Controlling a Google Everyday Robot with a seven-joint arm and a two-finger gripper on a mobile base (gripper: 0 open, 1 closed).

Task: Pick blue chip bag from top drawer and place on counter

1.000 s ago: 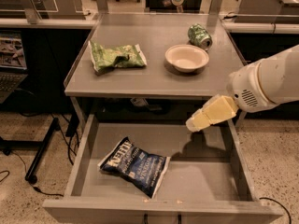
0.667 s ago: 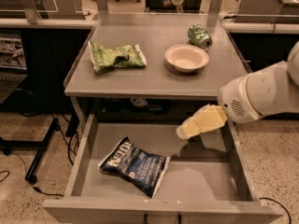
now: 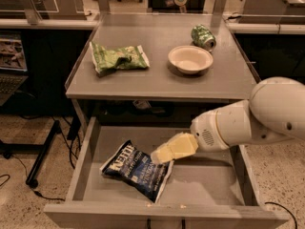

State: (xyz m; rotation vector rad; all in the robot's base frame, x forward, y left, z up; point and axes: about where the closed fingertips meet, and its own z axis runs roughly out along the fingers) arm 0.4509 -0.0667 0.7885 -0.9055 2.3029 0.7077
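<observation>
Open top drawer (image 3: 80,162) below worktop (image 3: 157,82), blue chip bag (image 3: 135,169) flat on drawer btm, tool (image 3: 160,156) low over bag's upper edge, contact unclear, tool's open/closed state can't be told

Cream pincer (image 3: 159,155) above navy, white-lettered chip bag (image 3: 128,168) in grey drawer (image 3: 209,187).

- blue chip bag (image 3: 136,171): dark navy, glossy, white lettering, lying flat and askew just left of and below the gripper (image 3: 158,156), upper right edge by its tip.
- top drawer (image 3: 205,187): grey, shallow, standing open beneath the gripper.
- counter (image 3: 157,82): flat grey top, above and behind the gripper.
</observation>
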